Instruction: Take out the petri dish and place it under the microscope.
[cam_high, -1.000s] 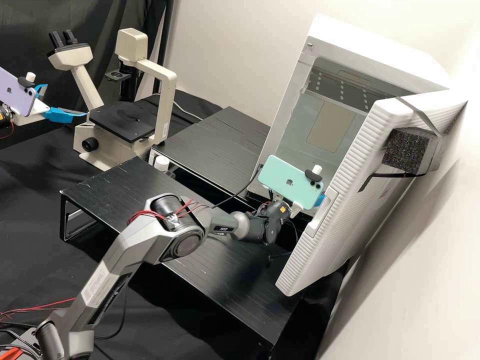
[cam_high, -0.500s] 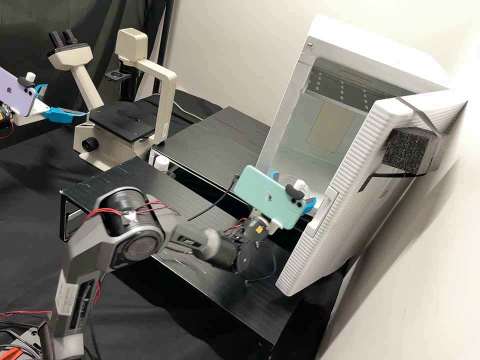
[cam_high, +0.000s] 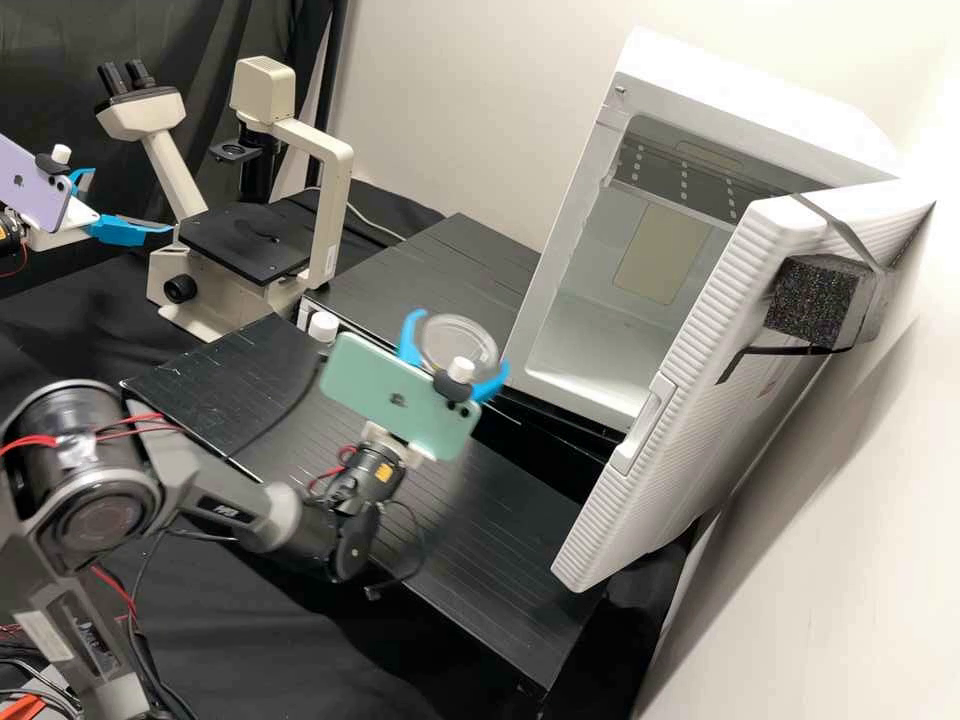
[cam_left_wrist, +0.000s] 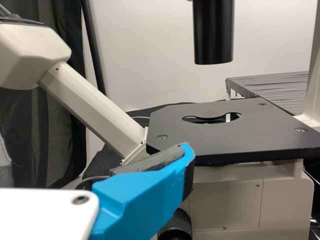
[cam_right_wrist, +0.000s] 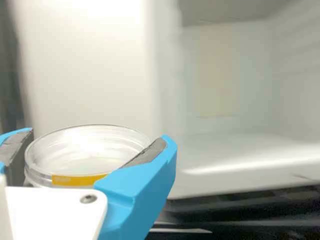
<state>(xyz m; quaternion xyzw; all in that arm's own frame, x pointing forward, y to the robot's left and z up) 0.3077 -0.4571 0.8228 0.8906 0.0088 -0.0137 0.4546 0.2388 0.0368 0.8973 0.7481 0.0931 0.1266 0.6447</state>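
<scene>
Over the front black shelf, my right gripper (cam_high: 455, 355) is shut on the clear petri dish (cam_high: 462, 338). In the right wrist view the petri dish (cam_right_wrist: 90, 150), with a yellow strip on its side, sits between the two fingers of my right gripper (cam_right_wrist: 92, 155). At the far left stands my left gripper (cam_high: 125, 205), its fingers apart, beside the microscope (cam_high: 330, 190). The black microscope stage (cam_high: 245, 240) has nothing on it. In the left wrist view one blue finger (cam_left_wrist: 145, 192) shows in front of the stage (cam_left_wrist: 225, 132).
The white incubator (cam_high: 600, 385) stands at the right with its door (cam_high: 700, 390) swung out toward the front. A rear black shelf (cam_high: 430, 290) lies between microscope and incubator. A white-capped bottle (cam_high: 323, 327) is near the front shelf (cam_high: 500, 570).
My right gripper has come out of the incubator opening with the petri dish and moved left over the shelf. The left arm has kept still.
</scene>
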